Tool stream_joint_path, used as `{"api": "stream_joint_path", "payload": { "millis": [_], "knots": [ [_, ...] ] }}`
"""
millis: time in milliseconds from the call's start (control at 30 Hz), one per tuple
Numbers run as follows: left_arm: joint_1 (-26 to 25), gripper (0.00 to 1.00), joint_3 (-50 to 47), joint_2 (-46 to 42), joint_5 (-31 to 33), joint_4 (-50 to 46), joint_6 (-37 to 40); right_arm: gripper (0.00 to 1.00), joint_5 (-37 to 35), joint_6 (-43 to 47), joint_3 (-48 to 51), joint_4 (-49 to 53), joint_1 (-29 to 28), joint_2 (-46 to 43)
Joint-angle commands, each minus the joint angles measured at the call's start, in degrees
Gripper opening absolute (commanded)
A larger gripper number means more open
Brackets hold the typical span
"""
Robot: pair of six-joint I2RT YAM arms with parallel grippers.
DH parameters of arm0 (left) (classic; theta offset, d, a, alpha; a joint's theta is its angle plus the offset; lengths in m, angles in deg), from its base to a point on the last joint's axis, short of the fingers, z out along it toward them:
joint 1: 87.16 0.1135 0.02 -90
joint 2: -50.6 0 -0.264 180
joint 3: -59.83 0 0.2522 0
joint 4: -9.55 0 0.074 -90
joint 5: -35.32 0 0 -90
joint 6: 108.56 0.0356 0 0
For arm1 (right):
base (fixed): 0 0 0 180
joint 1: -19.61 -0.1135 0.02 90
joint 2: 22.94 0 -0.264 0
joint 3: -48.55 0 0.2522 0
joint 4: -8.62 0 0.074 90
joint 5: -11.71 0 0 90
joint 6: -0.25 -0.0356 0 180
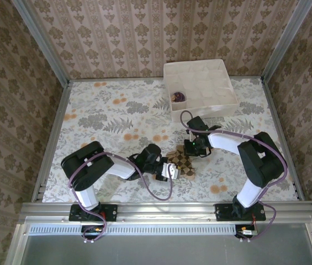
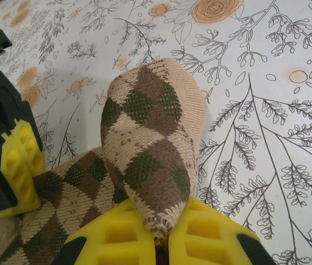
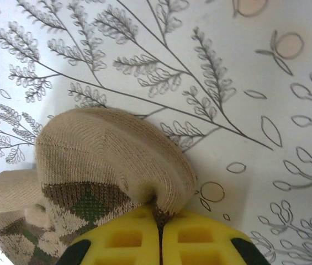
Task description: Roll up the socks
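Near centre of the floral tabletop [image 1: 106,116]: brown-tan argyle sock [image 1: 181,163], lying between the two arms. At its near-left end the left pincer [image 1: 170,170] is clamped on the knit, the yellow fingers [image 2: 117,237] pinching a raised fold. At the far-right end the right pincer [image 1: 192,150] is closed on the sock's plain tan tip. Far right: white divider box [image 1: 222,105], with the dark purple sock [image 1: 178,97] bunched in a left-hand cell, well apart from both pincers.
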Motion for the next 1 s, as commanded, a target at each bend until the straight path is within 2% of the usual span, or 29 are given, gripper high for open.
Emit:
{"api": "stream_joint_path", "payload": {
  "millis": [0,233,400,633,967],
  "knots": [
    [-0.07,0.00,-0.30,1.62,0.35,-7.58,2.28,0.02,0.99,1.36,2.37,-14.78,-1.25,0.02],
    [0.10,0.00,-1.39,0.85,1.40,-7.58,1.61,0.01,2.31,3.23,5.69,-17.73,-1.25,-6.57],
    [0.15,0.00,-2.06,0.45,1.78,-7.35,1.51,0.01,6.51,4.21,5.76,-19.82,-1.43,-7.33],
    [0.37,0.00,-1.88,0.84,2.55,-7.52,1.78,0.01,9.25,5.92,2.66,-14.84,-3.46,-1.56],
    [-0.07,0.00,-2.51,0.80,6.32,-6.73,-2.04,0.13,3.92,4.32,1.36,-8.94,-5.28,6.57]
  ]
}}
